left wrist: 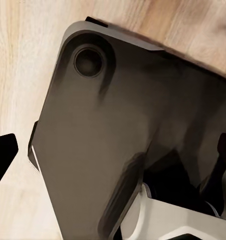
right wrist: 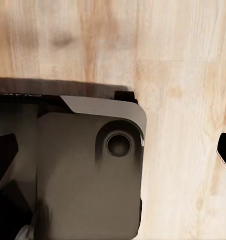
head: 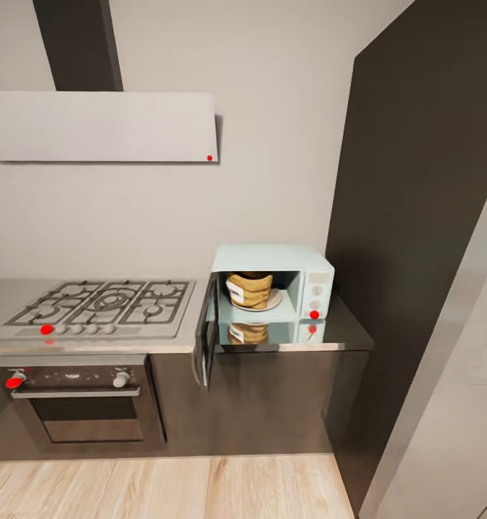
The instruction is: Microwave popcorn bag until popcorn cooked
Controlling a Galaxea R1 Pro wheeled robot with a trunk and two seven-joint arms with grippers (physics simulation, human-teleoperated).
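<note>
Head view: popcorn bag (head: pixel 249 290) half-hidden inside open-doored microwave (head: pixel 272 282) on countertop (head: pixel 344 335); each gripper's state impossible to tell.

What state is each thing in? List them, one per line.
microwave: door swung open toward the hob.
popcorn bag: upright inside the microwave, on its white plate.
gas hob: no flame visible.
built-in oven: door closed.
</note>
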